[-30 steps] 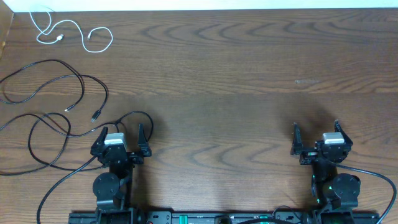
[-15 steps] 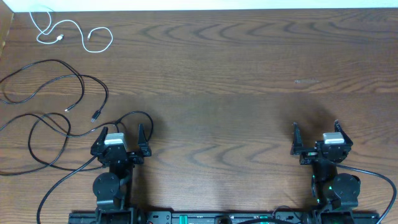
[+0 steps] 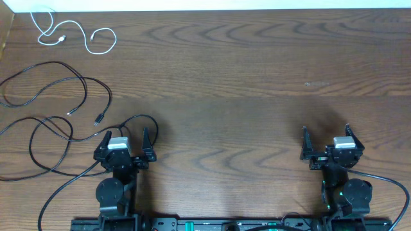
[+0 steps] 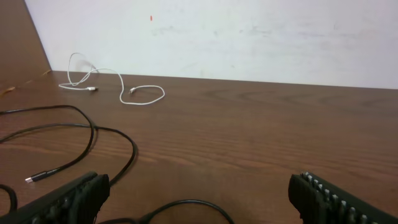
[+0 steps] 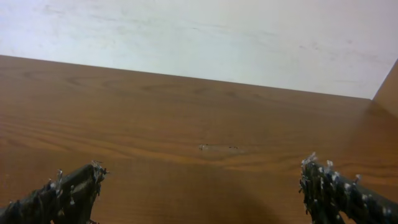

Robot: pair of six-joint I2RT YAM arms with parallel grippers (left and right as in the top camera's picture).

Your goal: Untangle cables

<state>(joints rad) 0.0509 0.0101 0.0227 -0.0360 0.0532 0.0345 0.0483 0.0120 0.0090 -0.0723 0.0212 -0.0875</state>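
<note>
Tools both spread wide, gripping nothing: left tool and right tool sit low at the bottom edge, fingers pointing up-frame. Short white cable upper left, black cables sprawl across the surface at left

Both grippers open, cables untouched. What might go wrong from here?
The black cables cross repeatedly; pulling one strand may drag or tighten the others. A black loop lies beside the open left gripper and might snag. The white cable sits at the far corner, likely awkward to reach.
</note>
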